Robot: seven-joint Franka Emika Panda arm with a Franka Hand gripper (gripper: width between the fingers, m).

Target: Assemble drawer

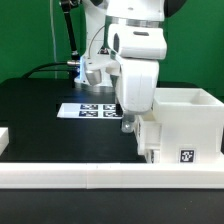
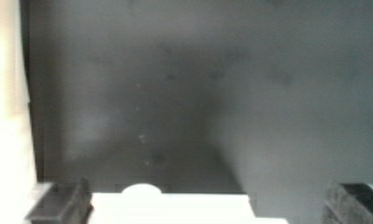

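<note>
The tall white housing of the drawer stands at the exterior view's right, with a square tag on its front face. A smaller white tray sits against its left side. My gripper hangs low right over that tray. In the wrist view the gripper is open, with dark fingers far apart at both lower corners. A white part with a small round knob lies between them and is narrower than the gap. I cannot tell whether a finger touches it. The second tray is not identifiable.
The marker board lies flat on the black table in front of the arm's base. A long low white rail runs along the front edge. A white piece shows at the exterior view's left edge. Cables hang behind the arm.
</note>
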